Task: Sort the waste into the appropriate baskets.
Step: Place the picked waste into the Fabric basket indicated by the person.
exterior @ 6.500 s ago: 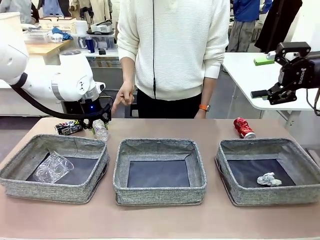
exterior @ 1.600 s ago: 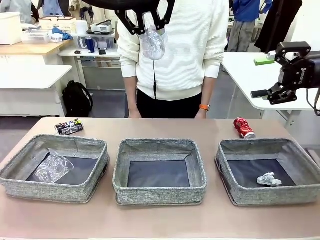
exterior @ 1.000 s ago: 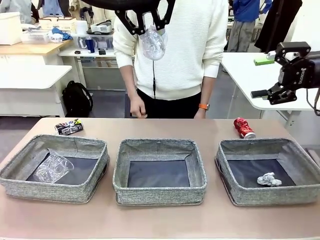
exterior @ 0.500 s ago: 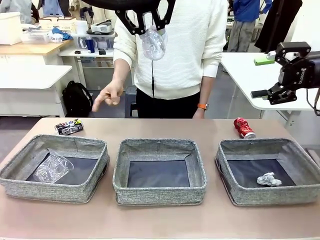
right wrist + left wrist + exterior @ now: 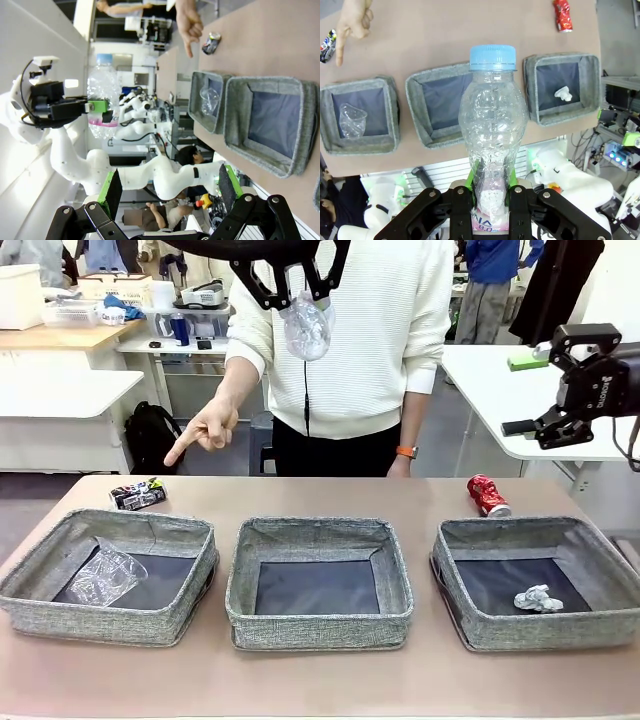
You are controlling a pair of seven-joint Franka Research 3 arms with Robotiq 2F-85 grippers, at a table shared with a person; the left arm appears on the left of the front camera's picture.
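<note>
clamping bottle (image 5: pixel 493 130) base, left jaws half-hiding label (image 5: pixel 490 229)

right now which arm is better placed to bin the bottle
Left: the left gripper holds the bottle high over the baskets; the right gripper hangs open, empty, off to the side.

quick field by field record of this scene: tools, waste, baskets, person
left tool: shut on clear bottle, held high, roughly over middle basket
right tool: open, holding nothing, raised at the right
left basket: plastic cup
right basket: paper ball
on table: red can behind right basket; black can behind left basket
person's hand: index finger pointing down towards black can
</note>
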